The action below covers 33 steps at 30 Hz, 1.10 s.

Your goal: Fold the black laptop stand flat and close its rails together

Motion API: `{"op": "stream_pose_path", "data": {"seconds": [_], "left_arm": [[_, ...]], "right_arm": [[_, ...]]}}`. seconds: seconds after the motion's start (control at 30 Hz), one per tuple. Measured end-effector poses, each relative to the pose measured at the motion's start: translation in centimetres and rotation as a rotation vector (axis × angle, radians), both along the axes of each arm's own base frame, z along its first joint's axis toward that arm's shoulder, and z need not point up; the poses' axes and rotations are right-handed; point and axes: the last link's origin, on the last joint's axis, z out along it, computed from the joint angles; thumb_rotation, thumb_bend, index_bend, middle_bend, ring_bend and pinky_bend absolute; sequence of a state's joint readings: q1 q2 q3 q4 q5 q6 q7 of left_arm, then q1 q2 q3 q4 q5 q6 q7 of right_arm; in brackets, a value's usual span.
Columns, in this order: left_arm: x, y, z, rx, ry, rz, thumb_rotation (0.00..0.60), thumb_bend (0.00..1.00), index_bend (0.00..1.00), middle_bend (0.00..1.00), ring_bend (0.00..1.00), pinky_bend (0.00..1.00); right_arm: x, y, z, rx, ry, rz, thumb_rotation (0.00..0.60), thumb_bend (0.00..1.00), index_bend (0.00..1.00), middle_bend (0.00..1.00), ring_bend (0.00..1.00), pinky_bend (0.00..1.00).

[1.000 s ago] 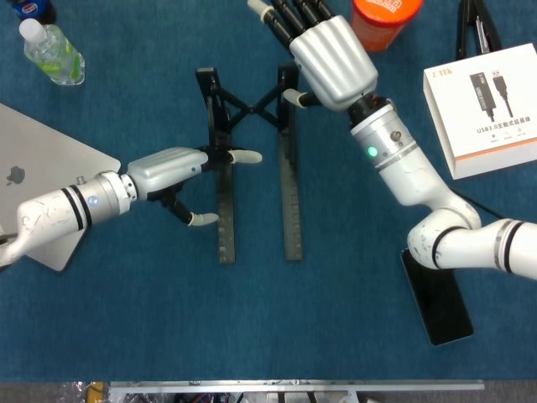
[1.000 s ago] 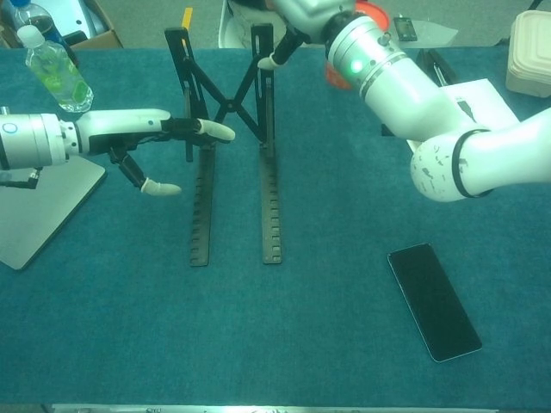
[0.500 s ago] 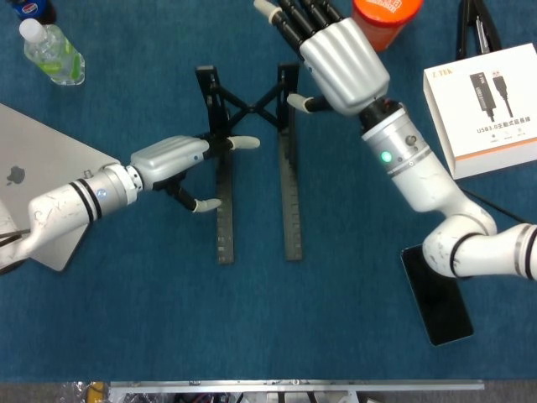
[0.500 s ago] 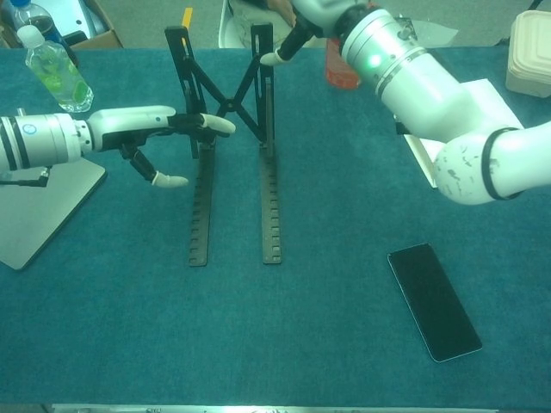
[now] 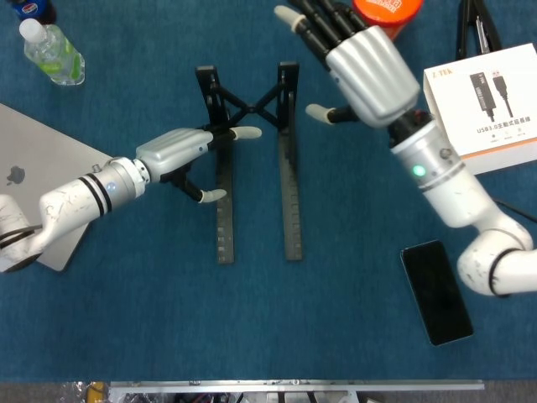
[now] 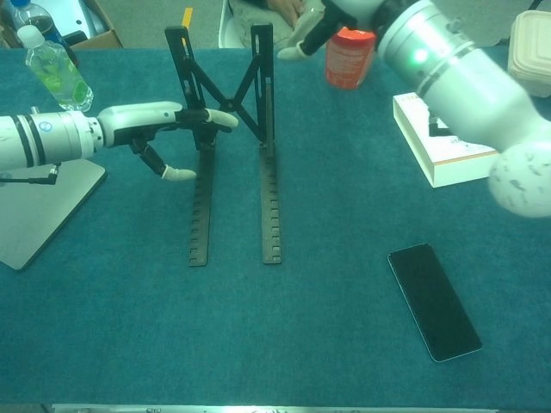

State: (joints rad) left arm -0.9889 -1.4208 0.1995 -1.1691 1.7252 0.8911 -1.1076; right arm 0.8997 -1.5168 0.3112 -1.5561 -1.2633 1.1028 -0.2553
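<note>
The black laptop stand (image 5: 252,107) stands raised at the table's middle, its two notched rails apart and joined by a crossed brace. In the chest view the stand (image 6: 270,198) shows its uprights tall at the back. My left hand (image 5: 178,154) reaches in from the left with its fingers stretched across the left rail (image 5: 224,218) and its thumb hanging beside that rail; it grips nothing. The left hand (image 6: 151,129) looks the same in the chest view. My right hand (image 5: 362,63) hovers open, to the right of the right rail (image 5: 290,210) and apart from it.
A water bottle (image 5: 52,52) and a silver laptop (image 5: 42,176) lie at the left. An orange can (image 5: 386,15) stands at the back. A white box (image 5: 491,105) sits at the right, and a black phone (image 5: 435,291) lies at the front right.
My right hand has drawn away to the right from the right rail's upright. My left hand has slid a little further over the left rail.
</note>
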Motion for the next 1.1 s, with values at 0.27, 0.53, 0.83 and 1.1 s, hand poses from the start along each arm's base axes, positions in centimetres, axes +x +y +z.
{"op": "stream_pose_path", "data": {"seconds": [0.27, 0.53, 0.83, 1.1], "left_arm": [[0.3, 0.4, -0.6, 0.022, 0.046, -0.038, 0.6, 0.32, 0.06, 0.09, 0.0, 0.0], [0.6, 0.8, -0.9, 0.038, 0.07, -0.045, 0.6, 0.32, 0.06, 0.09, 0.0, 0.0], [0.4, 0.8, -0.7, 0.043, 0.081, -0.041, 0.6, 0.32, 0.06, 0.09, 0.0, 0.0], [-0.5, 0.5, 0.5, 0.065, 0.101, -0.029, 0.6, 0.32, 0.06, 0.09, 0.0, 0.0]], "right_arm": [[-1.6, 0.7, 1.7, 0.002, 0.015, -0.011, 0.6, 0.06, 0.0, 0.05, 0.01, 0.18], [-2.8, 1.2, 2.7, -0.003, 0.016, -0.019, 0.6, 0.06, 0.0, 0.05, 0.01, 0.18], [-3.0, 1.8, 2.7, 0.018, 0.004, -0.012, 0.6, 0.06, 0.0, 0.05, 0.01, 0.18], [-2.8, 2.1, 2.6, 0.096, -0.044, -0.013, 0.6, 0.06, 0.0, 0.05, 0.01, 0.18]]}}
